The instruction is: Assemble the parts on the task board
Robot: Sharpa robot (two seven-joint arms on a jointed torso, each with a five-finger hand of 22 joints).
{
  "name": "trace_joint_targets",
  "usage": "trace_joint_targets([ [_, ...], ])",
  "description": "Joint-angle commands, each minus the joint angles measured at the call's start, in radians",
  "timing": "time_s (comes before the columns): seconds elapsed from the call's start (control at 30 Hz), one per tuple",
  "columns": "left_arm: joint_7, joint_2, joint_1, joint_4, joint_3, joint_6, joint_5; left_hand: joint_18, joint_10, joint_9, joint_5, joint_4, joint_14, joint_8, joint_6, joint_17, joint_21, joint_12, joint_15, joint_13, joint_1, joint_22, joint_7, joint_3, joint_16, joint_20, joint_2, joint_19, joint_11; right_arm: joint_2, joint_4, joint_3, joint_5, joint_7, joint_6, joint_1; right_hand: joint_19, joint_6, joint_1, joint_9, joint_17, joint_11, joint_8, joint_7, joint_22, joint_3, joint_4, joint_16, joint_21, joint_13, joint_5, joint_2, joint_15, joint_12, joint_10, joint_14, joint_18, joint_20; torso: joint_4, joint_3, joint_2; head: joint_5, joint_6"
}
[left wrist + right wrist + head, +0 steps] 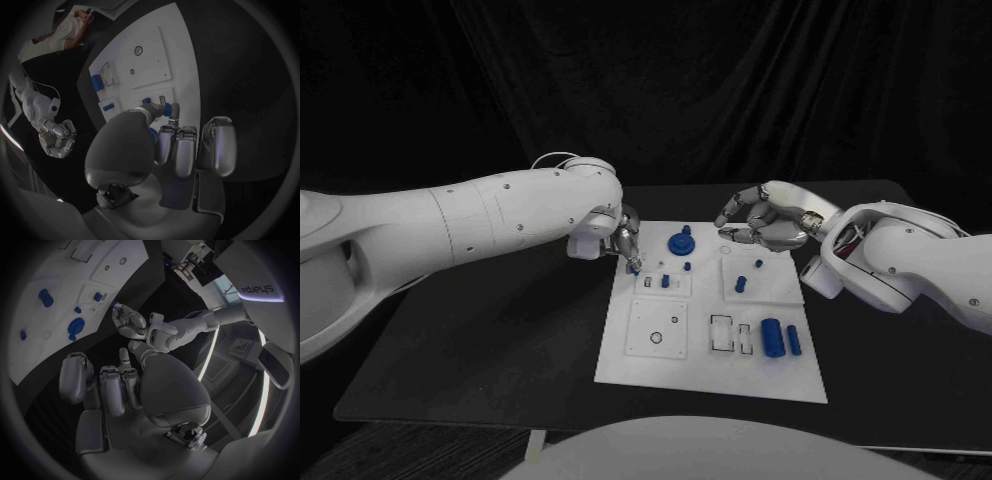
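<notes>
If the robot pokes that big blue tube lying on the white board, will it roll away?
Probably, if poked from the side. The big blue cylinder lies on its side on the task board, so its round shape may let it roll. It may bump the thinner blue cylinder right beside it. It looks solid and stiff, so it shouldn't bend.

The room was dim, and the black table (pixel 488 340) and the dark curtain behind it swallowed most of the light. The white task board (pixel 711 330) stood out as the brightest thing, evenly lit, with soft faint shadows beside its blue parts (pixel 772 337). The white arms caught a gentle sheen from above (no harsh glare). Both wrist views bent straight edges into curves and darkened toward the rim of the circle. In the right wrist view, thin bright light strips (pixel 262 390) glowed, and the nearby fingers looked soft.
</notes>
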Motion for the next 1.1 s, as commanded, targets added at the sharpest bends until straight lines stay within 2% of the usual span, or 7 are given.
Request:
trace_joint_targets([
  [0.03,-0.01,0.005,0.003,-0.003,0.001,0.003,0.009,-0.02,0.023,0.242,-0.004,-0.113,0.102,-0.006,0.037,0.263,0.005,0.006,-0.007,0.138,-0.009,0.194,-0.026,0.105,0.003,-0.002,0.002,0.008,-0.005,0.003,-0.003,0.001,-0.008,-0.034,0.044,0.0,-0.008,0.008,0.002,-0.002,0.263,0.003,0.0,0.002,0.162,-0.001,0.008,0.003,-0.008,0.263,0.003,0.012,0.004,0.002,0.106,0.106,0.018,0.0,0.0018,0.0005,0.001,0.002,0.0],
  [0.23,-0.007,0.008,0.003,-0.001,0.001,-0.037,0.023,-0.02,0.036,0.234,-0.006,-0.136,0.102,-0.027,0.058,0.263,0.004,0.02,-0.011,0.153,-0.034,0.194,-0.03,0.114,0.003,-0.006,0.002,0.013,-0.009,0.007,-0.01,0.001,-0.008,-0.051,0.07,-0.005,-0.014,0.009,0.002,-0.004,0.263,0.002,-0.002,0.002,0.158,0.002,0.012,0.003,-0.017,0.263,0.004,0.016,0.003,0.002,0.106,0.106,0.021,-0.001,0.0018,0.0005,0.001,0.005,0.0],
  [0.4,-0.028,0.006,0.001,0.004,0.001,-0.083,0.078,-0.022,0.079,0.215,-0.012,-0.167,0.102,-0.068,0.093,0.263,0.009,0.079,-0.015,0.217,-0.062,0.197,-0.034,0.126,0.003,-0.011,0.001,0.02,-0.013,0.008,-0.01,0.001,-0.008,-0.06,0.074,-0.007,-0.016,0.01,0.001,-0.008,0.263,0.001,-0.004,0.002,0.157,0.005,0.018,0.003,-0.021,0.263,0.009,0.02,0.003,0.002,0.106,0.106,0.021,-0.002,0.0032,0.0012,0.001,0.011,0.0],
  [0.6,-0.043,0.003,-0.006,0.016,0.001,-0.102,0.101,-0.022,0.08,0.213,-0.012,-0.17,0.102,-0.074,0.096,0.263,0.009,0.082,-0.016,0.22,-0.066,0.197,-0.034,0.127,0.003,-0.011,0.001,0.021,-0.013,0.007,-0.012,0.001,-0.008,-0.065,0.077,-0.014,-0.017,0.01,-0.001,-0.01,0.263,0.001,-0.005,0.001,0.156,0.006,0.021,0.003,-0.023,0.263,0.012,0.021,0.002,0.002,0.106,0.106,0.022,-0.002,0.0021,-0.0002,0.001,0.013,0.0],
  [0.87,-0.034,-0.003,-0.014,0.03,0.0,-0.124,0.107,-0.023,0.084,0.211,-0.005,-0.169,0.102,-0.084,0.107,0.263,0.009,0.086,-0.016,0.225,-0.083,0.197,-0.035,0.131,0.003,-0.012,0.011,0.022,-0.014,0.005,-0.018,0.001,-0.008,-0.066,0.079,-0.029,-0.019,0.011,0.003,-0.013,0.263,0.0,-0.006,0.0,0.154,0.011,0.022,0.003,-0.028,0.263,0.023,0.023,0.001,0.002,0.106,0.106,0.023,-0.004,-0.0002,0.0047,0.0,0.013,0.0],
  [0.97,-0.026,-0.005,-0.017,0.035,0.0,-0.138,0.108,-0.022,0.083,0.21,-0.004,-0.169,0.102,-0.085,0.107,0.263,0.008,0.086,-0.016,0.225,-0.084,0.197,-0.035,0.132,0.003,-0.012,0.012,0.022,-0.014,0.004,-0.02,0.001,-0.008,-0.066,0.079,-0.034,-0.02,0.011,0.004,-0.013,0.263,0.0,-0.006,0.0,0.154,0.012,0.021,0.003,-0.029,0.263,0.025,0.023,0.001,0.002,0.106,0.106,0.023,-0.004,0.0005,0.0047,-0.001,0.013,0.0],
  [1.1,-0.019,-0.006,-0.023,0.038,0.0,-0.15,0.108,-0.022,0.083,0.21,-0.004,-0.17,0.102,-0.086,0.107,0.263,0.007,0.086,-0.016,0.224,-0.084,0.197,-0.035,0.133,0.003,-0.012,0.012,0.022,-0.014,0.003,-0.023,0.001,-0.008,-0.065,0.076,-0.039,-0.02,0.012,0.005,-0.014,0.263,-0.001,-0.006,0.0,0.154,0.013,0.021,0.003,-0.03,0.263,0.027,0.023,0.001,0.002,0.106,0.106,0.023,-0.004,0.0005,0.0017,-0.002,0.013,0.0],
])
